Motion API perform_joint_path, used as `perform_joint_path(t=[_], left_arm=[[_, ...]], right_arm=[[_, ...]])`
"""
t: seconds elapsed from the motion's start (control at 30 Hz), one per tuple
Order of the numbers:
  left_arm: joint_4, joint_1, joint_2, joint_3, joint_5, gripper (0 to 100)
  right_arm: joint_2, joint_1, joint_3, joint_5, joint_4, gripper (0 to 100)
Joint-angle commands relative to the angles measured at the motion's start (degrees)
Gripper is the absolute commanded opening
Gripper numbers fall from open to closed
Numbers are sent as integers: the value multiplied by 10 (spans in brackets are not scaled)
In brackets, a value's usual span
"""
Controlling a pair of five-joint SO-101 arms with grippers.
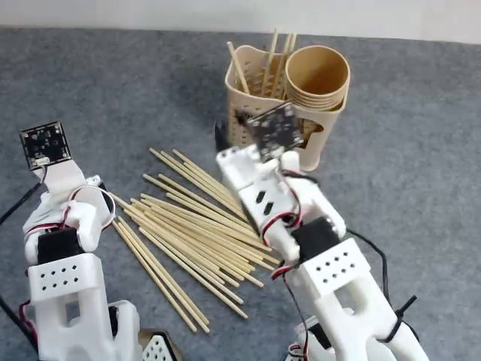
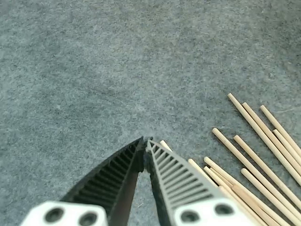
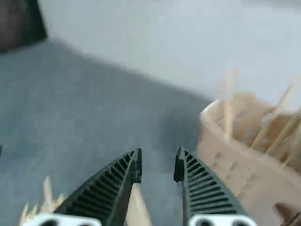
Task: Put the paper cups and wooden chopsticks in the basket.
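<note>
Beside basket (image 1: 244,113), right gripper (image 3: 157,165) spread; left gripper (image 2: 145,142) pressed shut. Next: pinch few chopsticks (image 1: 195,233) mid-length, keep level.

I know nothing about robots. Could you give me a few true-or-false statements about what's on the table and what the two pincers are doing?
1. The paper cups stand stacked in the basket. True.
2. All the chopsticks are in the basket. False: a few stand in it, but many lie loose on the grey mat.
3. The left pincer is shut. True.
4. The right pincer is clamped on a cup. False: it is open, near the basket.
</note>
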Motion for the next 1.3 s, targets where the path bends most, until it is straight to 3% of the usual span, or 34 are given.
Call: perform_joint_path(t=[0.0, 0.33, 0.6, 1.27], left_arm=[[-11, -4, -12, -5, 3, 32], [-11, -4, -12, -5, 3, 32], [-11, -4, -12, -5, 3, 32], [-11, -7, -12, -6, 3, 32]], right_arm=[[-16, -38, -7, -4, 50, 127], [-15, -55, 0, -1, 87, 127], [-7, -58, 4, 42, 133, 127], [294, -56, -65, 105, 138, 127]])
